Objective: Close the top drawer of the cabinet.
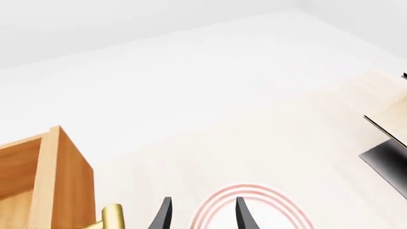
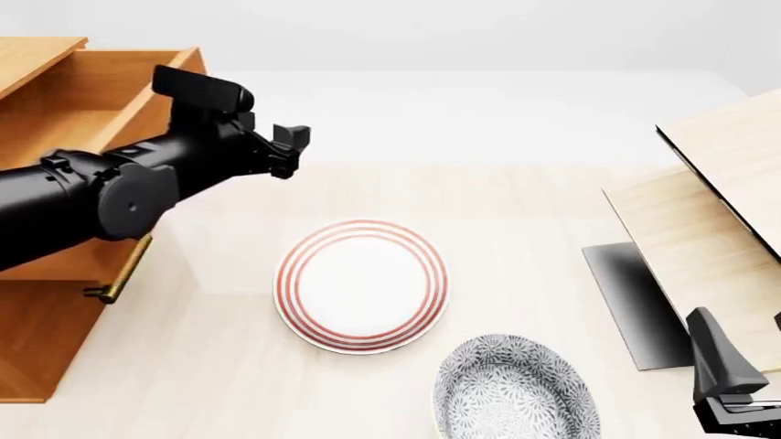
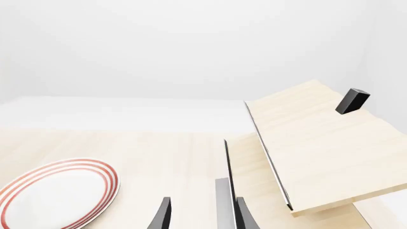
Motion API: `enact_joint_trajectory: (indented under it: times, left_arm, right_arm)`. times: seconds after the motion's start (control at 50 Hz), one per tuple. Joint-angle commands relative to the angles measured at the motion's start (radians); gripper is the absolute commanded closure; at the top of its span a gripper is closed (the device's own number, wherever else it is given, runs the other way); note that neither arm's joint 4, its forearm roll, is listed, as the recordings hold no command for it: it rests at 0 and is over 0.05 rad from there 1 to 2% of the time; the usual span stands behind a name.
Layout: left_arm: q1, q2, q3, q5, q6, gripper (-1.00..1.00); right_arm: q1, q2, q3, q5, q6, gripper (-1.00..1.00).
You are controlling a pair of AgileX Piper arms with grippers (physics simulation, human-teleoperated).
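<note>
The orange-brown cabinet [image 2: 31, 352] stands at the table's left edge. Its top drawer [image 2: 104, 91] is pulled out toward the table's middle, its inside showing. Its brass handle [image 2: 120, 270] pokes out below my left arm, which crosses over the drawer front. My left gripper [image 2: 288, 153] hangs open and empty just right of the drawer. In the left wrist view the drawer's corner [image 1: 60, 167] and handle [image 1: 114, 215] lie beside the open left gripper [image 1: 202, 217]. My right gripper [image 2: 742, 337] is open at the near right and holds nothing; in its wrist view [image 3: 202, 217] its fingers stand apart.
A red-ringed white plate [image 2: 360, 285] lies mid-table, and a grey patterned plate [image 2: 515, 389] sits nearer the front. Pale wood boards [image 2: 720, 219] with a dark panel [image 2: 628, 302] stand at the right, close to my right gripper. A small black block [image 3: 351, 101] rests on the boards.
</note>
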State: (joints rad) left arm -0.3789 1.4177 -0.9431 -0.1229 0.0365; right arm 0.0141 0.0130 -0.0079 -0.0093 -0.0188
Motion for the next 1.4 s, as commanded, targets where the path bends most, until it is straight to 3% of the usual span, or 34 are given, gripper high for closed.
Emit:
enact_joint_trajectory:
  times: [0.02, 1.4]
  left_arm:
    - [0.031, -0.007, 0.003, 0.005, 0.005, -1.00]
    - [0.212, -0.100, 0.054, 0.034, -0.014, -1.00]
  right_arm:
    - [0.000, 0.000, 0.000, 0.000, 0.000, -1.00]
    - [0.000, 0.000, 0.000, 0.000, 0.000, -1.00]
